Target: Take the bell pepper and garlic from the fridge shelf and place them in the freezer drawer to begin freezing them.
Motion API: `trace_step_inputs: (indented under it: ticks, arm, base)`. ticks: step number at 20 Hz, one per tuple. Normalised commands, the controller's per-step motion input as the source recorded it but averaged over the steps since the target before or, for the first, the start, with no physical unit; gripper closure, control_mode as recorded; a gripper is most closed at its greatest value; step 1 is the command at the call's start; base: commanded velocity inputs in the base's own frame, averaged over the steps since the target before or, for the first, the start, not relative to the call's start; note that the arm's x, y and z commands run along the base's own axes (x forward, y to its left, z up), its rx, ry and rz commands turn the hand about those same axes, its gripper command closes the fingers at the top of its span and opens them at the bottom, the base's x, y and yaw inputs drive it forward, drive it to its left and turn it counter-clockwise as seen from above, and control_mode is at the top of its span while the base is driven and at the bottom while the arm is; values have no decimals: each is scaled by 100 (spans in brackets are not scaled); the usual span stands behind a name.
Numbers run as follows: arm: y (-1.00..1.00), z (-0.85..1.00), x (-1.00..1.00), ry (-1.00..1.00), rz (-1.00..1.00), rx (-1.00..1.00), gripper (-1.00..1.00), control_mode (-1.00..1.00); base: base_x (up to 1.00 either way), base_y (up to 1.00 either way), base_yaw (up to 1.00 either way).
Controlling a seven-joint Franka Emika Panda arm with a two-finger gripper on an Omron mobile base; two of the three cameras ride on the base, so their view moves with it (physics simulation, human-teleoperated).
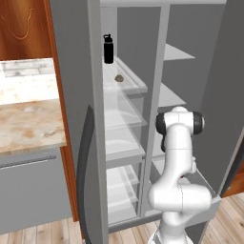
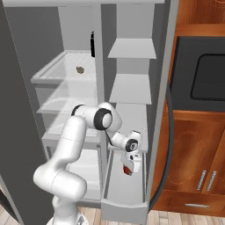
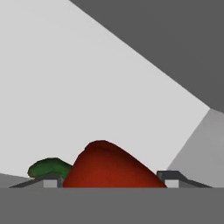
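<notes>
Bell pepper [image 3: 111, 168]: red, green-stemmed, clamped between the fingertips (carried low so it can be set down, not dropped).
Gripper [image 2: 128, 169]: grasping the pepper, pointing down inside the freezer drawer [image 2: 124, 205].
Garlic [image 1: 119, 78]: on the fridge shelf [image 1: 136, 85], beside a black bottle [image 1: 108, 48], waiting its turn.

No legible text, labels or numbers were found — the black bottle [image 1: 108, 48] bore none.
</notes>
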Motion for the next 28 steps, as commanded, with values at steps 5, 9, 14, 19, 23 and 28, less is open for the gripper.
trace_step_inputs:
  ticks: [5,9,14,19,23,28]
  arm:
    - [-30,-69,31,0,0,0,100,-100]
    - [-21,-58,33,0,0,0,100,-100]
    - [-18,-60,22,0,0,-1,-100,-100]
    - [0,-4,0,-6,-1,0,-100,-100]
    - [0,34,-14,-1,-3,1,-100,-100]
    - [5,72,-24,-8,-4,0,-100,-100]
  base:
    - [0,0,0]
    - [0,0,0]
    - [0,0,0]
    - [0,0,0]
    - [0,0,0]
    - [0,0,0]
